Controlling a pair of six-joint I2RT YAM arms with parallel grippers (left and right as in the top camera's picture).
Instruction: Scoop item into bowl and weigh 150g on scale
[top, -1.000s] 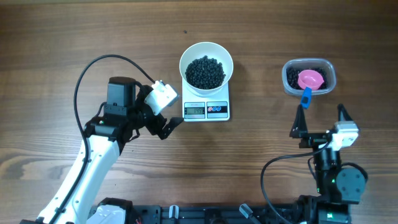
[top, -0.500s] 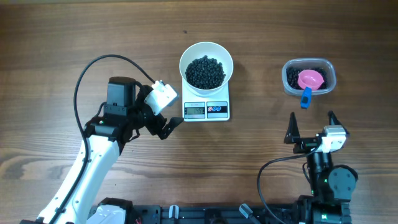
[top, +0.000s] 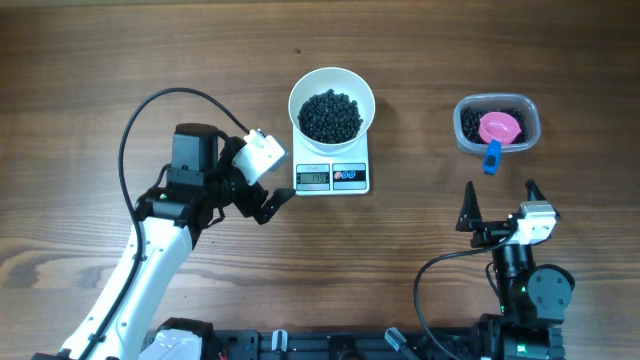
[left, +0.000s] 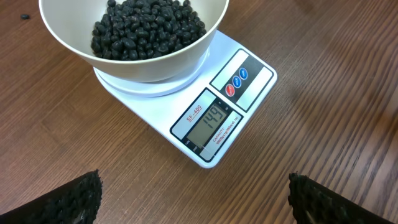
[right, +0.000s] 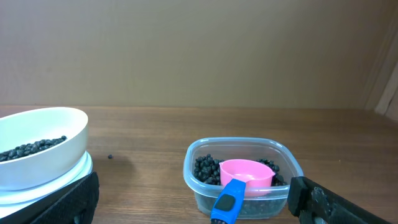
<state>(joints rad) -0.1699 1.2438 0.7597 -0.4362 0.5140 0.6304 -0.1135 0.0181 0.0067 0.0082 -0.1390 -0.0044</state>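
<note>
- Overhead: found right gripper (top: 500, 186) drawn back from tub (top: 465, 135) since a second ago, fingers spread, holding nothing.
- Saw left gripper (top: 268, 172) unmoved beside scale (top: 350, 176), likewise spread wide.
- Found beans (top: 331, 115) heaped in bowl (top: 300, 90) atop scale.
- Could not read display (left: 211, 124) overhead; read 149 from left wrist, with bowl's far rim cut off.

The desk (top: 90, 60) is brown wood with a streaked grain and a low, matt sheen. The bowl (left: 155, 65) is smooth, white and faintly glossy; whether glazed or plastic I cannot tell. The beads (left: 149, 28) are black and smooth, with small highlights. The scale (left: 252, 74) is smooth white plastic, its front a glossier printed label around a grey display. The tub (right: 199, 193) is thin clear plastic; the scoop (right: 245, 174) is smooth pink plastic with a blue handle. The fingers (left: 68, 199) of the left tool (left: 194, 200) are black, rough and pebbled.
</note>
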